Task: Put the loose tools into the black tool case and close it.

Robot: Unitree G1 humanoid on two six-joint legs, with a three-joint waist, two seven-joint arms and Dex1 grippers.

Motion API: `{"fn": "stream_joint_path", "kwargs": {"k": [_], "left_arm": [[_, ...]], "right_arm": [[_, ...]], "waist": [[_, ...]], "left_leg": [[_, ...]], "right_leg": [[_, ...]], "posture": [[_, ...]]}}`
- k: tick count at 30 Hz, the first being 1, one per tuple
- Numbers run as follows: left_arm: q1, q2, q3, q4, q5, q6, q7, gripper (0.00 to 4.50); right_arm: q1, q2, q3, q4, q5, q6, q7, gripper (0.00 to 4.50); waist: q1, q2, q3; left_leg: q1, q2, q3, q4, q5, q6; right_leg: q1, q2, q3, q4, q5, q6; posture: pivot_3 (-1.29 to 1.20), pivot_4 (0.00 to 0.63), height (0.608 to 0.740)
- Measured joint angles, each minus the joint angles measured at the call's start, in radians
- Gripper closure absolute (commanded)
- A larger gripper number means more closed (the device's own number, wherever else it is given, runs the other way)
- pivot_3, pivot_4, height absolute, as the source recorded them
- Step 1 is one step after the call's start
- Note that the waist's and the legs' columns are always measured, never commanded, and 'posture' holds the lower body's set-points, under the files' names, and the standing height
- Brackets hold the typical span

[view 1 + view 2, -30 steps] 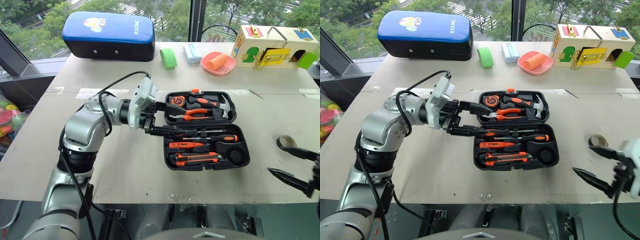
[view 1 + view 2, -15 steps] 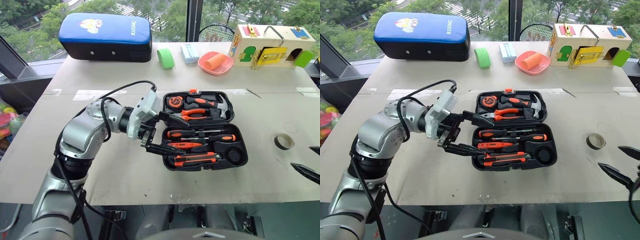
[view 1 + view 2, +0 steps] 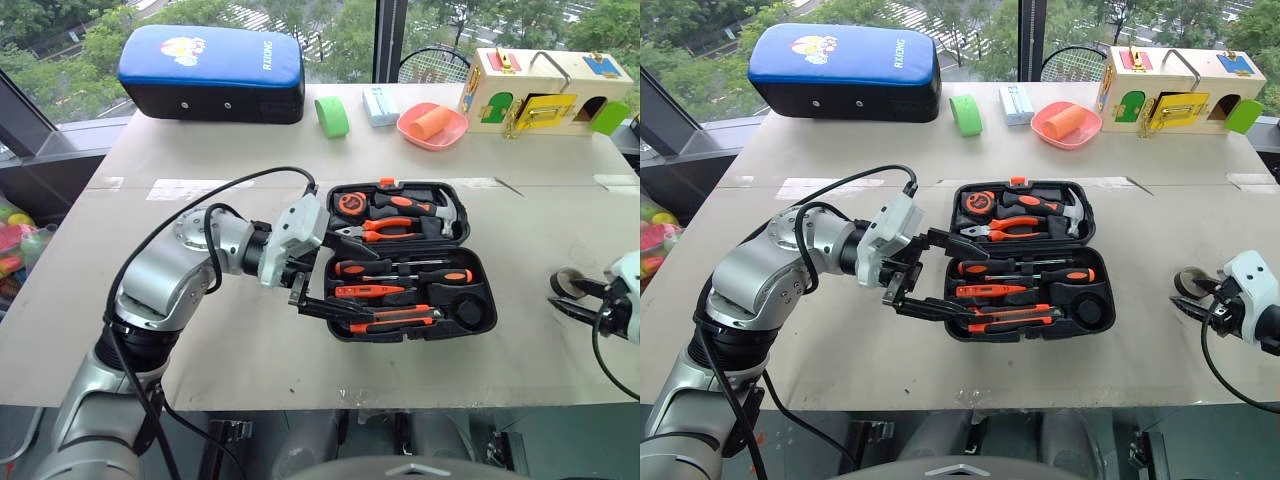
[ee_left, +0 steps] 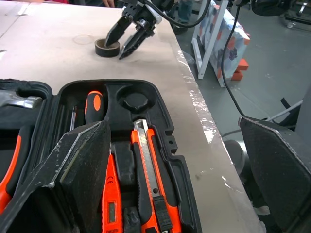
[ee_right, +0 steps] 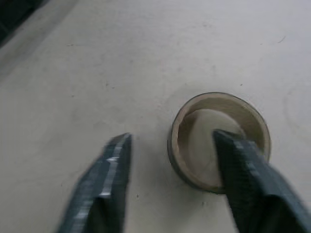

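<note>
Here the surface carries the black tool case, lying unclosed near its middle, with the screwdrivers, the tester pen and the utility knife already in its recesses. The left gripper is spread wide, released, at the 9 o'clock edge of the case, one finger over each half. At 3 o'clock from the case, well apart, lies the small dark tape roll. The right gripper straddles its wall, one finger inside the ring, one outside; whether it is clenched on it I cannot tell.
</note>
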Motion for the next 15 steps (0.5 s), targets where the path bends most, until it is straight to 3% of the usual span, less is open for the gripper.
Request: {"fn": "stream_joint_path", "kwargs": {"k": [2,3,10,15], "left_arm": [[0.000,0.001,0.000,0.000,0.000,0.000,0.000,0.00],[0.000,0.002,0.000,0.000,0.000,-0.002,0.000,0.00],[0.000,0.012,-0.002,0.001,0.001,-0.005,-0.010,0.00],[0.002,0.025,-0.011,0.004,0.004,-0.010,-0.029,0.00]], "right_arm": [[-0.008,0.002,0.013,0.016,-0.006,-0.007,0.001,4.35],[-0.014,0.002,0.023,0.020,-0.008,-0.017,0.006,4.44],[-0.028,-0.004,0.034,0.020,-0.005,-0.069,0.048,4.44],[-0.058,-0.075,0.040,-0.170,0.111,-0.035,0.200,4.44]], "waist": [[0.000,0.000,0.000],[0.000,0.000,0.000],[-0.002,0.000,0.000],[-0.005,0.001,0.001]], "left_leg": [[0.000,0.000,0.000,0.000,0.000,0.000],[0.000,0.000,0.000,0.000,0.000,0.000],[0.000,0.000,0.001,0.000,0.000,0.000],[0.000,0.001,0.001,0.000,0.000,0.000]], "right_leg": [[0.000,0.000,0.000,0.000,0.000,0.000],[0.000,0.000,0.000,0.000,0.000,0.000],[0.000,0.000,0.001,0.001,0.000,0.000],[0.000,0.001,0.001,0.001,0.000,0.000]], "posture": [[0.00,0.150,0.735],[0.00,0.150,0.735],[0.00,0.150,0.735],[0.00,0.150,0.735]]}}
